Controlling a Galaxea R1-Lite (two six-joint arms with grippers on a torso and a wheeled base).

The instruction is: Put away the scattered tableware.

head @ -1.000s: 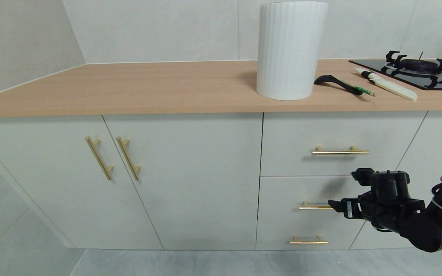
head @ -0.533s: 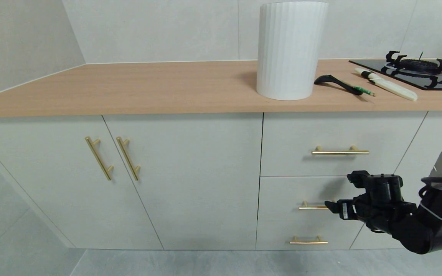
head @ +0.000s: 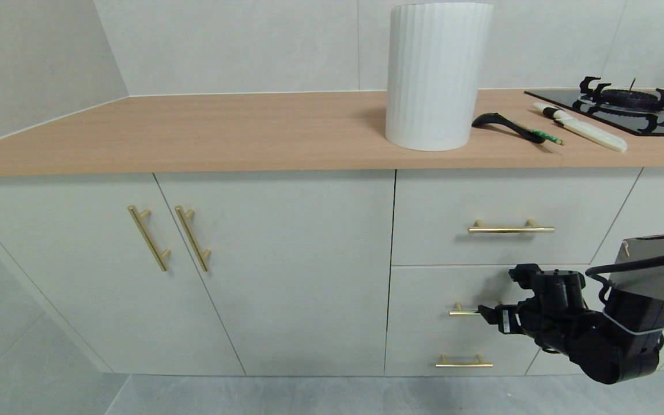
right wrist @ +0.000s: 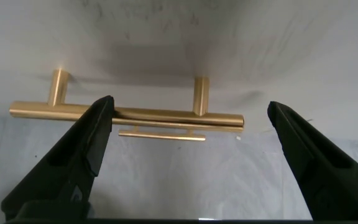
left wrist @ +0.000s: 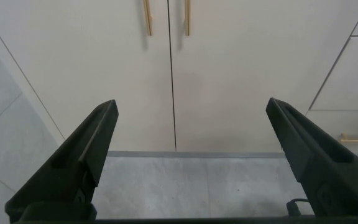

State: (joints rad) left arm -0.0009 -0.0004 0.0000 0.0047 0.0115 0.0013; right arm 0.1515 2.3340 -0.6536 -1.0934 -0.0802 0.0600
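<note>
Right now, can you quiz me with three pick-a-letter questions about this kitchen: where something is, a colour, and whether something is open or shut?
1. Where is the right pincer?
A) on the countertop
B) at the middle drawer handle
C) by the cupboard doors

2. What colour is the tall ribbed container?
A) white
B) black
C) gold

3. The right pincer is:
A) shut on a spoon
B) open
C) shut on the handle

Answers:
1 B, it sits right in front of that gold bar.
2 A, its ribbed wall is white all over.
3 B, its fingers stand wide apart in the right wrist view.
</note>
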